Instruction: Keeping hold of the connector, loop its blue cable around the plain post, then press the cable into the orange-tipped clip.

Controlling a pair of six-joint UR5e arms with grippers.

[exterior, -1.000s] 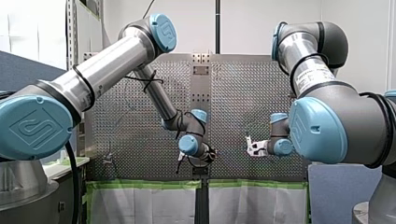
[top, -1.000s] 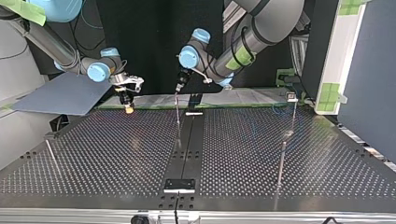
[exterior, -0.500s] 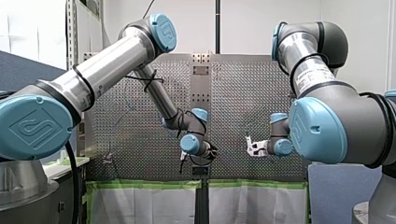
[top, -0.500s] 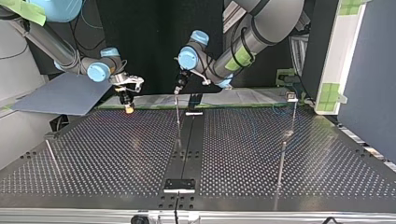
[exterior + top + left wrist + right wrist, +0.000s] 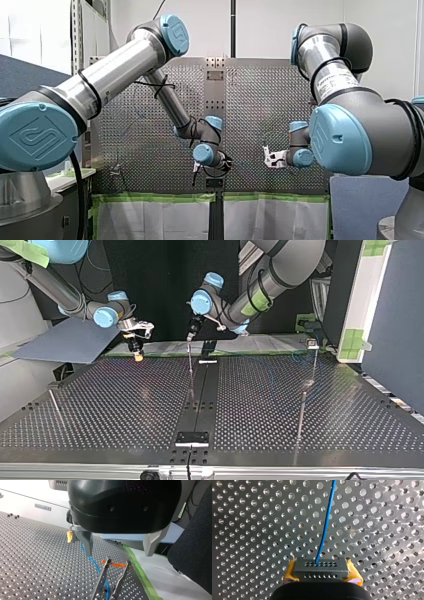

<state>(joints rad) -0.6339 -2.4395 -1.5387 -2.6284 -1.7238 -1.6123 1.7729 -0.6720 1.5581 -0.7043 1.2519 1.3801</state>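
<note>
In the right wrist view my right gripper (image 5: 321, 567) is shut with its yellow pads on the dark connector (image 5: 322, 572). The blue cable (image 5: 325, 527) runs from the connector away over the perforated plate. In the left wrist view my left gripper (image 5: 117, 554) stands open, its grey metal fingers wide apart and holding nothing. Just ahead of it stands the orange-tipped clip (image 5: 103, 573), two metal prongs with the blue cable (image 5: 93, 562) running down between them. In the top view my left gripper (image 5: 190, 335) hangs over the plate's far middle, and my right gripper (image 5: 136, 352) is at its left.
Thin metal posts (image 5: 302, 412) (image 5: 55, 407) stand at the right and left of the perforated table (image 5: 125, 405) in the top view. A black strip (image 5: 200, 395) runs down its middle. Green tape (image 5: 140, 572) edges the plate beside the clip.
My left gripper has shifted slightly above the clip. My right arm has not moved and keeps the connector.
</note>
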